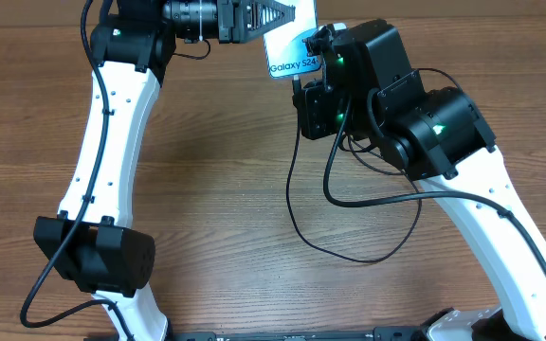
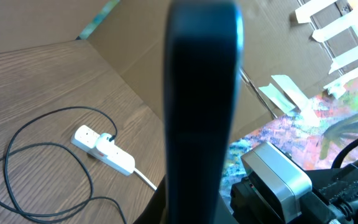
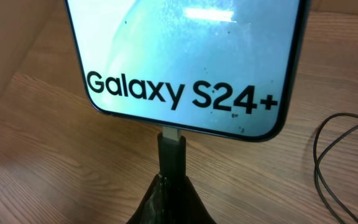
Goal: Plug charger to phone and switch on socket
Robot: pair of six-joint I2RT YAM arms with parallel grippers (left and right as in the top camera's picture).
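Note:
My left gripper [image 1: 271, 21] is shut on the phone [image 1: 292, 45] and holds it up at the table's far edge, screen reading "Galaxy S24+". In the left wrist view the phone [image 2: 201, 93] shows edge-on as a dark bar that hides the fingers. My right gripper [image 3: 171, 190] is shut on the charger's black connector [image 3: 171, 152], whose metal tip touches the middle of the phone's [image 3: 185, 56] bottom edge. The white socket strip [image 2: 104, 149] lies on the table with a white adapter in it. The charger's thin black cable [image 2: 17, 146] loops beside it.
A cardboard wall [image 2: 135, 56] stands behind the table's far edge. Taped paper strips [image 2: 328, 25] and a colourful sheet [image 2: 328, 118] lie to the right of it. A thin black cable [image 1: 297, 204] loops over the table's middle, and more cable [image 3: 321, 155] shows at right.

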